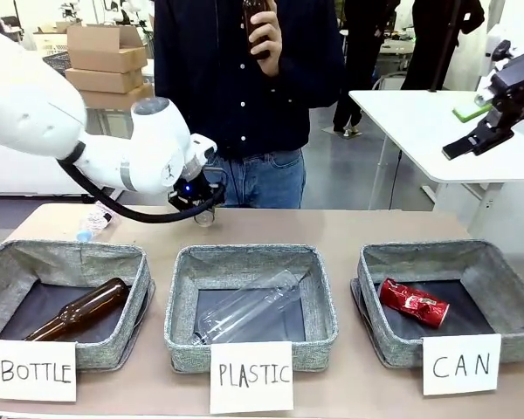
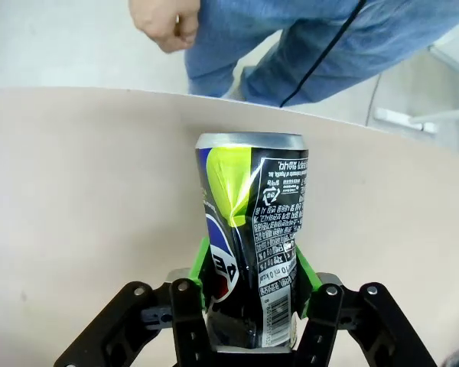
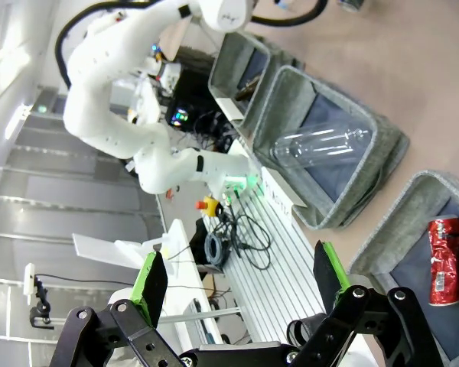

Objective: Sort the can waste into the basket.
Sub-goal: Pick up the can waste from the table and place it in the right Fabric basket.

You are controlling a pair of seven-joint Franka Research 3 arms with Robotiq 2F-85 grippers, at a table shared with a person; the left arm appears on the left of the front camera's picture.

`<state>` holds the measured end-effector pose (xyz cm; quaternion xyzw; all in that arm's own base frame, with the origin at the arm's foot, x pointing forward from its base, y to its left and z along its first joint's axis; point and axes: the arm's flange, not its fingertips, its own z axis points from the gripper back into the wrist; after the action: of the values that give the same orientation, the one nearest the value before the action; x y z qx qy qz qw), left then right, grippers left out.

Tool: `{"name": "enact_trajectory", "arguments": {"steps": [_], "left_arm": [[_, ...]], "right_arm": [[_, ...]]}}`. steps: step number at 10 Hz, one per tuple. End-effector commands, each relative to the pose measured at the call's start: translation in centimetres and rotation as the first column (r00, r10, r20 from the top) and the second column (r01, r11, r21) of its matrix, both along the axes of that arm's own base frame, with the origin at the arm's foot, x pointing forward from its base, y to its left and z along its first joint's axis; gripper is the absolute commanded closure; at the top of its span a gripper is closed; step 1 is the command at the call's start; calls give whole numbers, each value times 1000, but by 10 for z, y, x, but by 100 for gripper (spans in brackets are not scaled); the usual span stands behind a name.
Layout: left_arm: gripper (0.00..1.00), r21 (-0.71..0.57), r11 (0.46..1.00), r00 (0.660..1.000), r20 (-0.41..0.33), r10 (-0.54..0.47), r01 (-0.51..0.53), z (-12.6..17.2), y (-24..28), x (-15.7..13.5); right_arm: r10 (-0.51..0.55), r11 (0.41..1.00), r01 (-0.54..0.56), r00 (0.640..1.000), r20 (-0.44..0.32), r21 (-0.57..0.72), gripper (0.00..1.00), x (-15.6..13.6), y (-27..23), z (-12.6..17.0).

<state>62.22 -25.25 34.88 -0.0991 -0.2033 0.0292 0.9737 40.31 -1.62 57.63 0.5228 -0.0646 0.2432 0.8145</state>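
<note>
We are noting bare table (image 1: 375, 225) running from the left gripper (image 2: 251, 267), clamped on the black can (image 2: 252, 214), behind the PLASTIC basket (image 1: 244, 255) to the CAN basket (image 1: 511, 284). The red can (image 1: 414, 303) is occupying its left floor; the right gripper (image 1: 465, 131) is hanging high on that side.

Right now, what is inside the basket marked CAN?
One crushed red can lies on the dark floor of the CAN basket. The near wall hides the floor's front strip.

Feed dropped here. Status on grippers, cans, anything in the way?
Left gripper shut on black can, far side of table. Right gripper open, raised. Red can in CAN basket. Person stands just behind black can.
</note>
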Motion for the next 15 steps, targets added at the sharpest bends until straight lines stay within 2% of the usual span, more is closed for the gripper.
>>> {"name": "enact_trajectory", "arguments": {"steps": [1, 2, 4, 5, 6, 7, 8, 9, 12, 13, 14, 15], "left_arm": [[56, -127, 991, 999, 4, -33, 34, 63, 34, -65], [56, -176, 980, 994, -31, -101, 94, 101, 62, -110], [56, -211, 939, 962, 6, -275, 270, 153, 114, -212], [56, -197, 916, 937, 41, -347, 348, 164, 137, -262], [56, -199, 903, 925, 79, -372, 381, 164, 147, -295], [56, -195, 893, 914, 96, -394, 405, 156, 151, -315], [56, -161, 915, 928, 90, -360, 371, 145, 153, -320], [56, -235, 893, 923, 68, -379, 384, 153, 129, -285], [56, -235, 893, 923, 68, -379, 384, 153, 129, -285], [56, -213, 892, 917, 65, -395, 399, 155, 138, -294], [56, -258, 773, 811, 85, -579, 579, 149, 83, -280], [56, -271, 598, 636, 76, -768, 754, 153, 13, -278]], "right_arm": [[16, 1000, -15, 1000, 12, -6, 0, -1, -3, 0], [16, 1000, -15, 1000, 12, -6, 0, -1, -3, 0], [16, 1000, -15, 1000, 12, -6, 0, -1, -3, 0], [16, 1000, -15, 1000, 12, -6, 0, -1, -3, 0], [16, 1000, -15, 1000, 12, -6, 0, -1, -3, 0], [16, 1000, -15, 1000, 12, -6, 0, -1, -3, 0], [16, 1000, -15, 1000, 12, -6, 0, -1, -3, 0], [16, 1000, -15, 1000, 12, -6, 0, -1, -3, 0], [1, 1000, -1, 1000, 0, 0, 0, 0, 0, 0], [-13, 999, 17, 995, 96, -45, 0, -10, 0, 38], [-43, 996, 55, 986, 164, -67, 0, -21, -12, 67], [-108, 986, 130, 976, 188, -105, 0, -35, -40, 83]]}}
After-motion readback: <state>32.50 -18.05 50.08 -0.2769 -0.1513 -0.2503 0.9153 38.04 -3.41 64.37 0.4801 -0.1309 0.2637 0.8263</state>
